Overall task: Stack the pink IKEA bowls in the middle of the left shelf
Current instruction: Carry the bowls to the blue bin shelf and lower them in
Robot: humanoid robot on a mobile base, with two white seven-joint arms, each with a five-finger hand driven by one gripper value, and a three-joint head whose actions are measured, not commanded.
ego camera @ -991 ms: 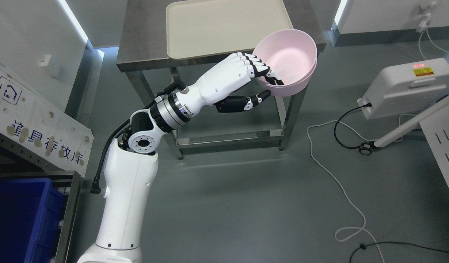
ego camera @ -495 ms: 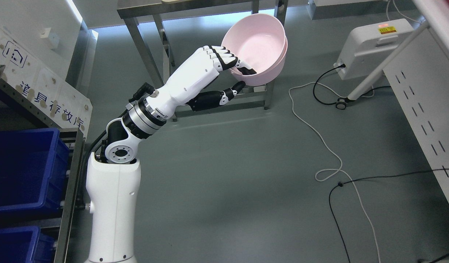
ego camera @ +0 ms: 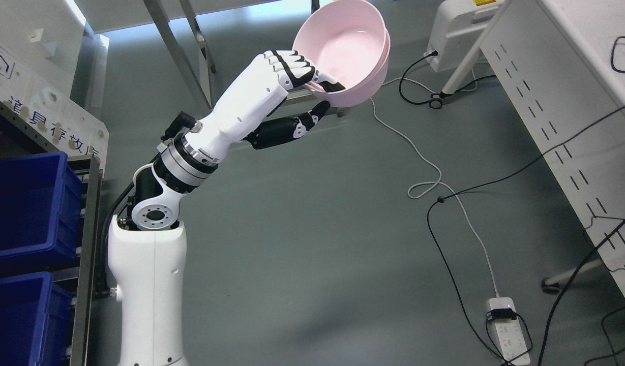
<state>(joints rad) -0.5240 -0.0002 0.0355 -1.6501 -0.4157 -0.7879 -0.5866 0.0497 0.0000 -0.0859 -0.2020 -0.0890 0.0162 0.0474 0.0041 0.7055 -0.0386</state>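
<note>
The pink bowl (ego camera: 345, 48), judged light, stiff and slippery, is pinched at its seven-o'clock rim by the left robot hand (ego camera: 304, 86).

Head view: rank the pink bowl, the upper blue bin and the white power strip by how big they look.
1. Upper blue bin, cut off by the frame edge.
2. Pink bowl, held in the left hand.
3. White power strip.
Their distances from the camera differ, so real sizes are unsure.

We saw the pink bowls (ego camera: 345, 53), two nested together, tilted toward us, held up in the air at far center, above the floor.
</note>
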